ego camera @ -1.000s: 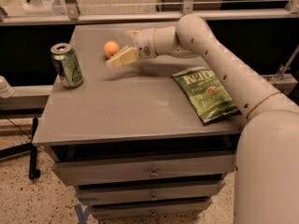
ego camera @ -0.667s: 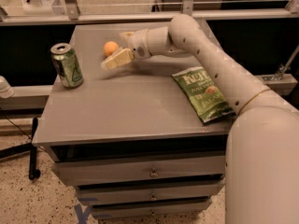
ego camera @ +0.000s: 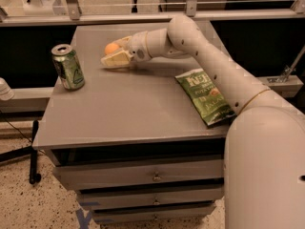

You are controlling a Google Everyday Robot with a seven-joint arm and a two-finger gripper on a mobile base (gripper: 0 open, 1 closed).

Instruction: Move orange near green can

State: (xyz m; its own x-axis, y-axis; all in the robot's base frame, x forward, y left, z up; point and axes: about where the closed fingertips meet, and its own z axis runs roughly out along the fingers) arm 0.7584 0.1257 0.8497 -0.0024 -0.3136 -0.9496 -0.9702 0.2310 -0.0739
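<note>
The orange (ego camera: 111,48) lies on the grey table top (ego camera: 128,109) at the back, left of centre. My gripper (ego camera: 114,51) reaches in from the right and straddles the orange, one finger behind it and one pale finger (ego camera: 114,60) in front. The jaws stand open, with a small gap to the fruit. The green can (ego camera: 68,67) stands upright near the table's left edge, about a can's height to the left and in front of the orange.
A flat green chip bag (ego camera: 205,95) lies on the right side of the table under my forearm. Drawers (ego camera: 152,176) sit below the table top. A railing (ego camera: 143,14) runs behind the table.
My gripper has slid left along the table until its fingers sit on either side of the orange. The orange, can and bag have stayed in place.
</note>
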